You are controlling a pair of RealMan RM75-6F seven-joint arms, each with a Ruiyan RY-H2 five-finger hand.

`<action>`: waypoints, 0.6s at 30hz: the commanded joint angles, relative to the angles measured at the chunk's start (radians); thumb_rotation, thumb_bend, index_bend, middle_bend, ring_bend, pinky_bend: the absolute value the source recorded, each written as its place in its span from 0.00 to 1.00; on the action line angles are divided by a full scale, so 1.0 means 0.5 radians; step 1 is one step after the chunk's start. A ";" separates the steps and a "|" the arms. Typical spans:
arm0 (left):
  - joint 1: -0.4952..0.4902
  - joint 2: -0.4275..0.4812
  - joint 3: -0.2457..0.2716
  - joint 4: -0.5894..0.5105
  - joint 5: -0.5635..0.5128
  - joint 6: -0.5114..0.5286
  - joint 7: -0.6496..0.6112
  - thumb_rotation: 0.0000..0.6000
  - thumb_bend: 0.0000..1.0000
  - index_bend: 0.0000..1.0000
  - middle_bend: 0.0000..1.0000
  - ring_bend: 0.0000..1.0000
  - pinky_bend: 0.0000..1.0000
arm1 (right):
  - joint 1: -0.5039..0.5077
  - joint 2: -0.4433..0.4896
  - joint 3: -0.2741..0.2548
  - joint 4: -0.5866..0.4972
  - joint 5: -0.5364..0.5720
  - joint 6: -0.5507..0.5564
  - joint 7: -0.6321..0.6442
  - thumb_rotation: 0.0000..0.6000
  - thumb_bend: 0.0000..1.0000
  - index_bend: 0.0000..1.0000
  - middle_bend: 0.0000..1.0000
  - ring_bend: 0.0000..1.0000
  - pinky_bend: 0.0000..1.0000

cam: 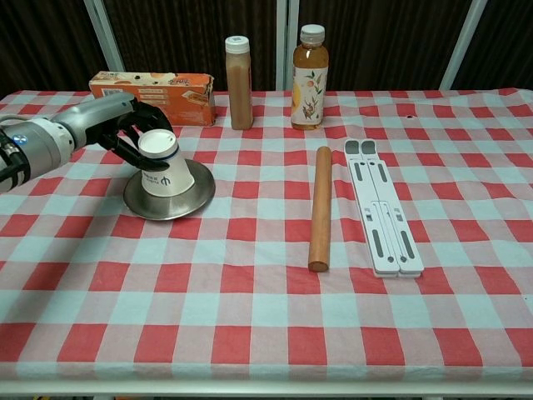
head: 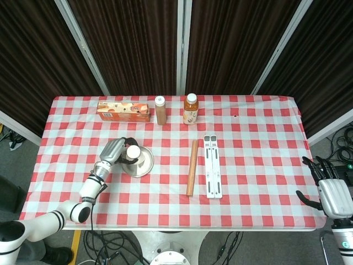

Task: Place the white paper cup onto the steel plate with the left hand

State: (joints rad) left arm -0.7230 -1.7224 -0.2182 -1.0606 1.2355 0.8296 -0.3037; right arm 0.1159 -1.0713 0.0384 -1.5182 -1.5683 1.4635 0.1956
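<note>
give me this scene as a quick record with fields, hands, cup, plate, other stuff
left hand: left hand wrapped around the white paper cup
cup: upside down, on the steel plate
right hand: right hand off the table's right edge, fingers apart, holding nothing
rest: orange box, brown bottle, juice bottle, wooden rolling pin, white folding stand
surface: red checked tablecloth

Left hand (cam: 117,125) grips white paper cup (cam: 165,167), upside down on steel plate (cam: 169,202).
</note>
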 commanded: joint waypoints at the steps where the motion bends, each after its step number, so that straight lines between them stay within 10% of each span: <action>1: 0.047 0.070 0.076 -0.118 0.091 0.050 -0.015 1.00 0.28 0.43 0.50 0.33 0.35 | 0.001 -0.001 0.000 0.001 0.001 -0.002 -0.001 1.00 0.15 0.04 0.19 0.00 0.07; 18: -0.012 -0.049 -0.011 0.089 0.005 0.040 0.076 1.00 0.28 0.43 0.50 0.33 0.35 | 0.004 0.004 0.000 -0.008 -0.003 -0.005 -0.008 1.00 0.15 0.04 0.19 0.00 0.07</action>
State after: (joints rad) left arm -0.7256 -1.7441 -0.2195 -1.0174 1.2411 0.8551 -0.2668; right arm 0.1178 -1.0689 0.0386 -1.5227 -1.5695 1.4616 0.1914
